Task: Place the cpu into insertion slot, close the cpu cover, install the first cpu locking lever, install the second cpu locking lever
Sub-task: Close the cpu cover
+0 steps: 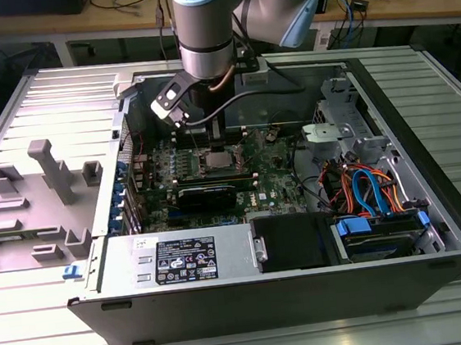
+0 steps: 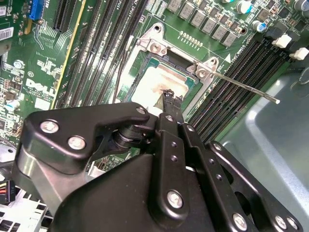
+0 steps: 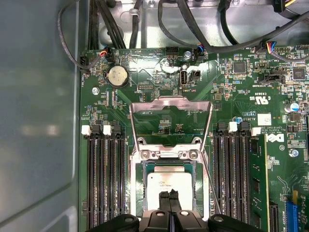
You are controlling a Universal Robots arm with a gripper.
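Jaws pinched together, empty, tips over the cpu lying in the slot, cover raised; best seated level, corners square, unforced

The cpu lies in the insertion slot, directly under the claw. The cpu cover stands open just beyond it. Memory slots flank the claw on both sides, and a lever runs beside the slot.

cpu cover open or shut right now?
Open. In the first wrist view the cpu cover lies flipped back off the insertion slot, board showing through its window, and the cpu sits uncovered in it.
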